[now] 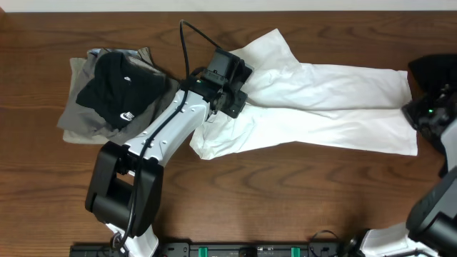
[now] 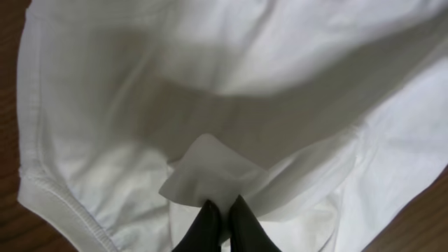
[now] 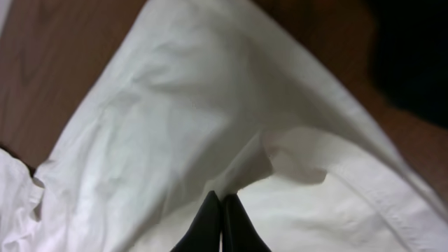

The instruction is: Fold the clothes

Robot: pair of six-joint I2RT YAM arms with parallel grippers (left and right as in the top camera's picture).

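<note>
Garment in work: white T-shirt (image 1: 328,100), drawn out long across the desk (image 1: 43,43), from the centre to close by the right edge. One lobe reaches up toward the far edge and another sags toward the near edge just right of the left arm. The long body shows lengthwise creases.

Left claw (image 1: 230,89) is over the shirt's left end. In the wrist view the left claw (image 2: 222,208) has its tips pressed together on a raised fold of the white T-shirt (image 2: 210,91). A stitched hem (image 2: 63,203) curves past on the left, with dark wood beyond it.

Right claw (image 1: 418,114) sits at the shirt's right end. Wrist view: right claw (image 3: 222,203) is closed, pinching a crease of the white T-shirt (image 3: 175,126); a seamed edge (image 3: 392,203) runs at lower right.

Left part of desk: a folded pile, with a black garment (image 1: 118,89) on top of a khaki-grey garment (image 1: 78,114), just beside the left arm and apart from the shirt.

Open room: bare wood shows along the near edge between the arm bases, and at the far left and far right corners.
</note>
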